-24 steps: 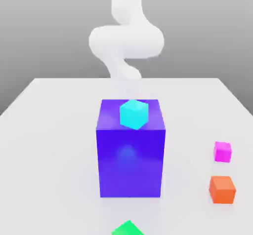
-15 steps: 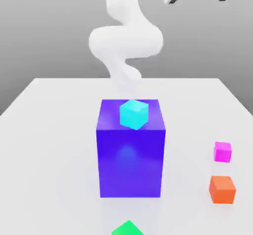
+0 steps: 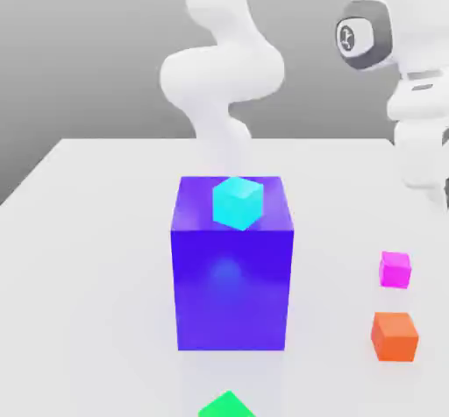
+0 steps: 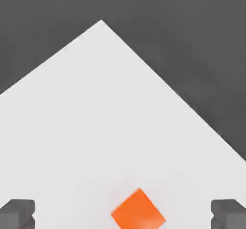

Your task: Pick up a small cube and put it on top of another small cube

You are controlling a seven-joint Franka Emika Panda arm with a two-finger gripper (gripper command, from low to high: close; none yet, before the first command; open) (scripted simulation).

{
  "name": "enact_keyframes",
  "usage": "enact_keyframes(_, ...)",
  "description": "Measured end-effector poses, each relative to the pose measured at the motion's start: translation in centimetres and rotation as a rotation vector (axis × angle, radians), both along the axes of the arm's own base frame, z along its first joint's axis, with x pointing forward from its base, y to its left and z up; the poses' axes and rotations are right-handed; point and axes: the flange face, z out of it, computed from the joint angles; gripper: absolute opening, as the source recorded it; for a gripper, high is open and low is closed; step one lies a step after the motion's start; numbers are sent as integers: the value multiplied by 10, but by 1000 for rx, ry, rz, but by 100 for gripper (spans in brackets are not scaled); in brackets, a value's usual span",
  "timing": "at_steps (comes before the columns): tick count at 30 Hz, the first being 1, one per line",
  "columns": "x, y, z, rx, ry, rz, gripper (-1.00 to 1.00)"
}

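The small magenta-pink cube (image 3: 395, 269) rests on the white table near the exterior view's right edge. Just in front of it lies an orange small cube (image 3: 395, 335). A cyan small cube (image 3: 237, 201) sits on top of the big blue-violet block (image 3: 232, 293) in the middle. The arm's white hand (image 3: 419, 135) hangs high over the right side, above the pink cube. In the hand view my gripper (image 4: 123, 214) is open, its dark fingertips (image 4: 17, 213) far apart, with the orange cube (image 4: 139, 211) on the table far below between them. Nothing is held.
A green object (image 3: 226, 406) pokes in at the table's front edge. The white table (image 3: 88, 257) has bare room on the exterior view's left. The hand view shows a table corner (image 4: 101, 23) against dark floor.
The arm has swung down and to the exterior view's right. The hand, earlier at the top of the picture, now hangs over the right side of the table. The cubes have not moved.
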Motion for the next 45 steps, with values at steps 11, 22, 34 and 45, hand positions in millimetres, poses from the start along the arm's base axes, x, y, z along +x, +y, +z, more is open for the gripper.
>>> enact_keyframes(11,-122,34,-132,-215,78,391,0)
enact_keyframes(22,-127,31,-202,-229,82,407,-100)
enact_keyframes(34,-113,27,-141,-231,85,393,-100)
enact_keyframes(45,80,-87,-118,-229,116,252,-100)
